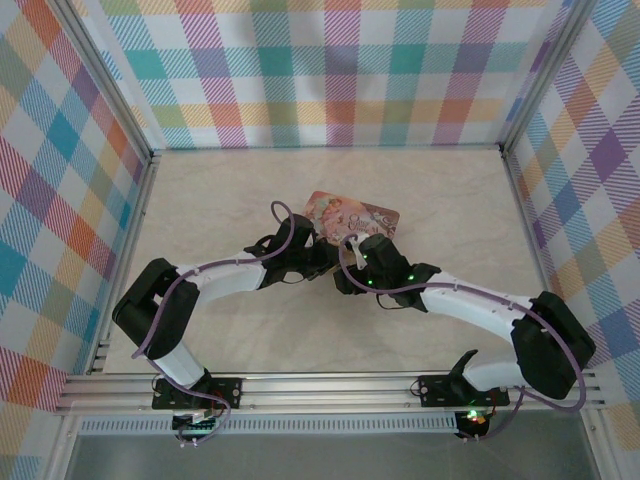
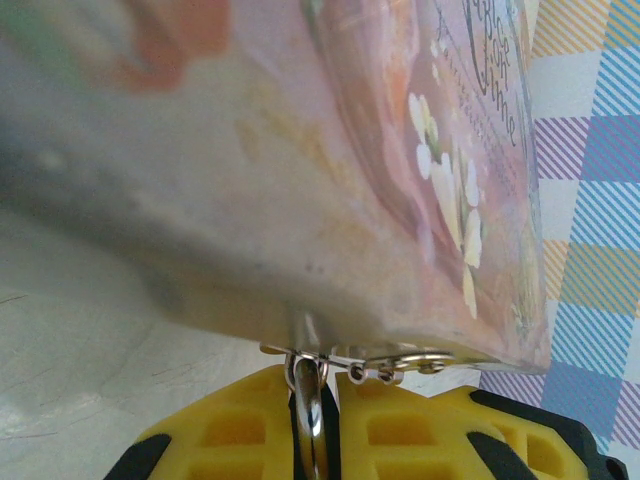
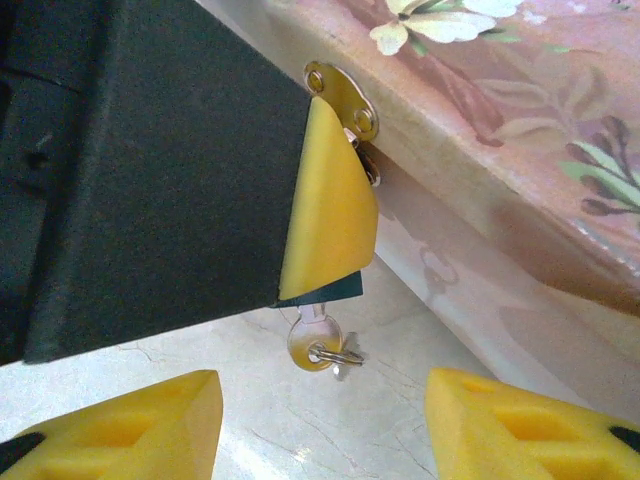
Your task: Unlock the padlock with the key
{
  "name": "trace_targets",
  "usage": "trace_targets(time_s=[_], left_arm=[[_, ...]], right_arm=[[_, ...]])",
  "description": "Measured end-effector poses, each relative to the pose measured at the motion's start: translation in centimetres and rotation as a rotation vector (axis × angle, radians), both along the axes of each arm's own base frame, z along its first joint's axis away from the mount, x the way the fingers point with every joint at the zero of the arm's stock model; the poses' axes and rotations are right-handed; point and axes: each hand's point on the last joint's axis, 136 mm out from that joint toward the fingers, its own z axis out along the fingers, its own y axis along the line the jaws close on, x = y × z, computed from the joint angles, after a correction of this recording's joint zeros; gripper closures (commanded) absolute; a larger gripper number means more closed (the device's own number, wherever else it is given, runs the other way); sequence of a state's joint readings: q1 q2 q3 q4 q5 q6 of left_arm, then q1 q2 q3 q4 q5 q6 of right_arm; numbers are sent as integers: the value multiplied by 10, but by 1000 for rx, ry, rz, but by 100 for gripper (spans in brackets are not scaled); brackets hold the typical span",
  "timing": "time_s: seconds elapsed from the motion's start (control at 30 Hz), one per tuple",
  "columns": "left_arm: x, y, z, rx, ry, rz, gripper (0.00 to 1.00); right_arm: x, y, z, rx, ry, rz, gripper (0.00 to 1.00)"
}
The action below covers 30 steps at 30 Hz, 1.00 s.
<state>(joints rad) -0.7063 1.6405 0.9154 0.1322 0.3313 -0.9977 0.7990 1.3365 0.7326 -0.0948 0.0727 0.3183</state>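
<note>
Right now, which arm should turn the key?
Right. The right fingers stand open either side of the key, which hangs below the left fingers. Those are shut on the padlock at the hasp of the tin.

My worktop point(image 1: 230, 200): cream, faint marble veining, matte finish. Three walls enclose it, all pastel plaid print in pink, teal, orange, purple: back wall point(image 1: 340, 70), left wall point(image 1: 50, 200), right wall point(image 1: 590, 150). Silver metal posts point(image 1: 105, 78) rise at far corners. Silver rail point(image 1: 330, 385) runs along near edge. Grey floor strip point(image 1: 330, 455) beyond rail. Light bright, even, shadows soft.
</note>
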Motion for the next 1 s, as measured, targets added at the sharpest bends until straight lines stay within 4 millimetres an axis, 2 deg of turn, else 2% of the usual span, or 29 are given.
trace_targets(time_s=[0.33, 0.77, 0.83, 1.0], left_arm=[[0, 0, 0, -1, 2, 2, 97], [-2, -1, 1, -15, 18, -3, 97], [-2, -2, 1, -17, 22, -1, 98], [-1, 0, 1, -17, 25, 8, 98]], right_arm=[[10, 10, 0, -21, -13, 19, 49], [14, 13, -7, -67, -17, 51, 62], [15, 13, -6, -77, -22, 56, 70], [15, 10, -5, -105, -29, 67, 99]])
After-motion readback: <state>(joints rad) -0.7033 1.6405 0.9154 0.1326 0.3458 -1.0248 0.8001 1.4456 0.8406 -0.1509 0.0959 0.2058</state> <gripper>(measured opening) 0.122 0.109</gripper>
